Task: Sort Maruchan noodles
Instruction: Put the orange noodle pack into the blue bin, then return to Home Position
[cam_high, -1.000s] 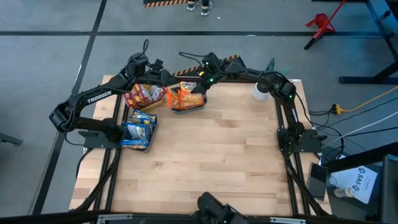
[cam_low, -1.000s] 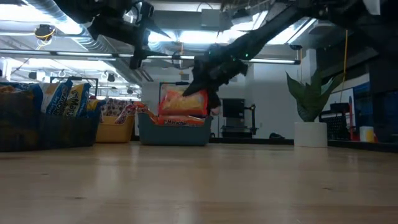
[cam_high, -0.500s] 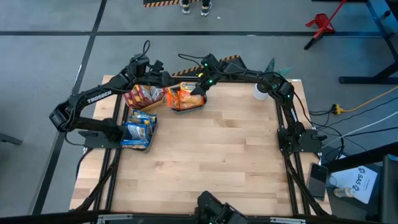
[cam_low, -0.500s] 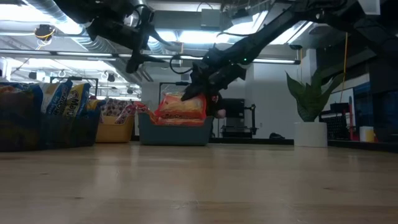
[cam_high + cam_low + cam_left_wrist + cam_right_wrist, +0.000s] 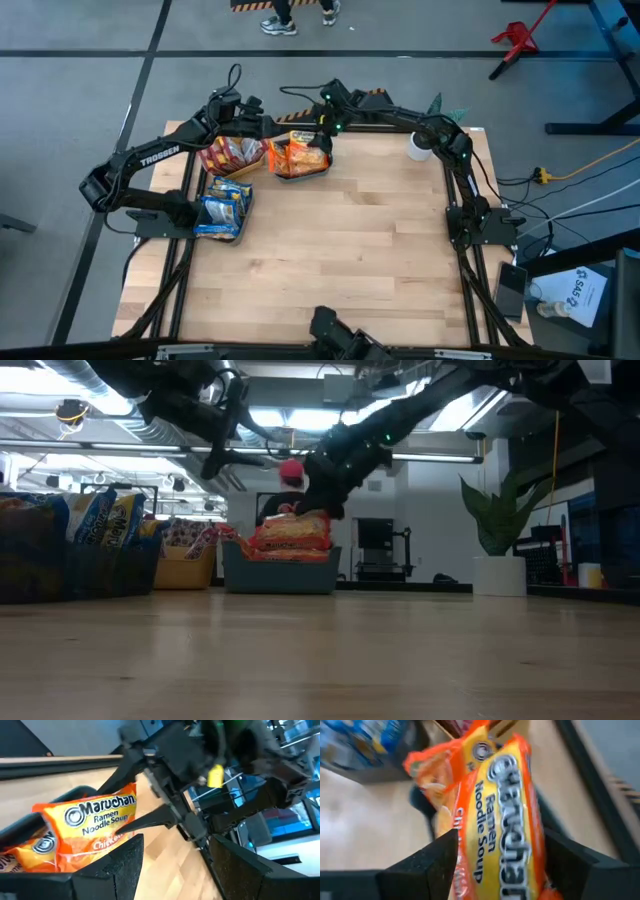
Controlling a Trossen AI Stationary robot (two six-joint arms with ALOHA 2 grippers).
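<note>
The Maruchan noodles and other packaged snacks lie sorted in three bins at the table's far left. Orange packets (image 5: 298, 155) are heaped in a teal bin (image 5: 280, 575), and the top one (image 5: 505, 820) leans on the pile (image 5: 292, 535). Red-maroon packets (image 5: 230, 153) fill a yellow bin (image 5: 185, 568). Blue-silver packets (image 5: 222, 207) stand in a dark bin (image 5: 60, 560). My right gripper (image 5: 497, 845) is open just above the top orange packet, holding nothing. My left gripper (image 5: 175, 850) is open and hovers high between the yellow and teal bins (image 5: 258, 120).
A white pot with a green plant (image 5: 497, 575) stands at the table's far right corner (image 5: 418, 147). The two grippers are close together over the bins (image 5: 150, 815). A person in a red cap (image 5: 290, 470) passes behind the table. Bare wood spans the table's middle and near side (image 5: 340, 260).
My right gripper lowered an orange packet onto the pile in the teal bin and let it go. It is still low, just above the pile. The packet, which was held upright above the bin, now leans on the other orange packets.
</note>
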